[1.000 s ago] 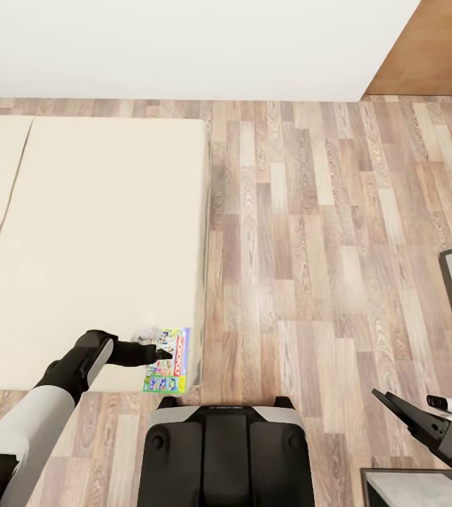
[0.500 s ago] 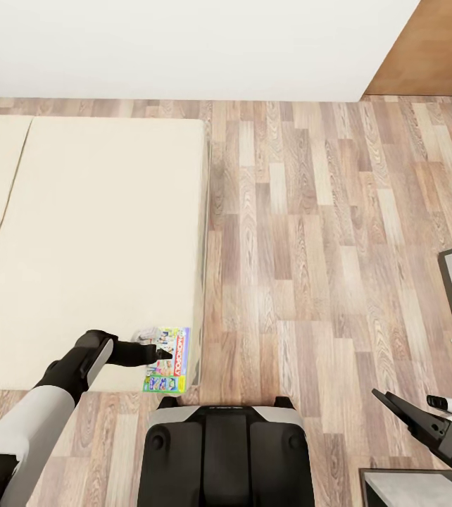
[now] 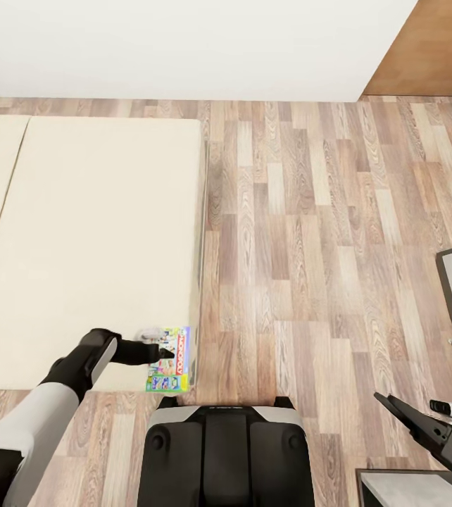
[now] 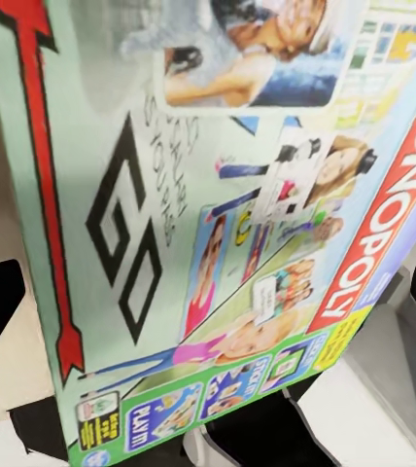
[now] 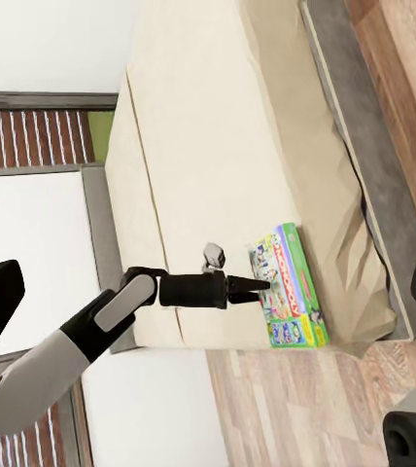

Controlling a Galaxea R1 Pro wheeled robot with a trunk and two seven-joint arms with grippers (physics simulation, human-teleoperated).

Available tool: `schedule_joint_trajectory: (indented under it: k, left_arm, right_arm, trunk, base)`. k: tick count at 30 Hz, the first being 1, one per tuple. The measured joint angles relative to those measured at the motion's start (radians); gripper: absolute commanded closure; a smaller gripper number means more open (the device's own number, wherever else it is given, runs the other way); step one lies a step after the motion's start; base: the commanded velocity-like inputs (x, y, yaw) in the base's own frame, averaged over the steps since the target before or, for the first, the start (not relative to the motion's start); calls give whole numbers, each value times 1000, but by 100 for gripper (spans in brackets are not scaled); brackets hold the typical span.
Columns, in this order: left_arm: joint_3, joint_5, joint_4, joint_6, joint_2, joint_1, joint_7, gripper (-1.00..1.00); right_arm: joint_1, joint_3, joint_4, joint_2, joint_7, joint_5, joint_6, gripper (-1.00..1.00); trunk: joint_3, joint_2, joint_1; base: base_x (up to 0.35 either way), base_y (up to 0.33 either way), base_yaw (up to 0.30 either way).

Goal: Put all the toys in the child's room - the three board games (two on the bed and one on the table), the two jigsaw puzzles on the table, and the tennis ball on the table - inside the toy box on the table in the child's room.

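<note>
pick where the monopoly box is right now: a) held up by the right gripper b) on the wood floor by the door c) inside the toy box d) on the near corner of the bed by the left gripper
d: the Monopoly box lies flat on the bed at its near corner, with the left gripper right at it.

A bedroom in a home.
You see a cream bed (image 3: 92, 239), wood-plank floor (image 3: 310, 232), white wall (image 3: 184, 42), brown door (image 3: 430, 49).
</note>
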Motion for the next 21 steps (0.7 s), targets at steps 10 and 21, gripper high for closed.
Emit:
schedule_joint_trajectory:
  k: [10,21]
  left_arm:
    - [8,6,-12,-35,-19,6,18,-100]
    - [11,8,-15,-48,-16,7,34,-100]
  right_arm:
    - [5,6,4,29,2,6,0,-100]
    - [5,8,5,31,3,8,0,-100]
  trunk:
    - [0,0,0]
    - [0,0,0]
  base:
    - [0,0,0]
    - [0,0,0]
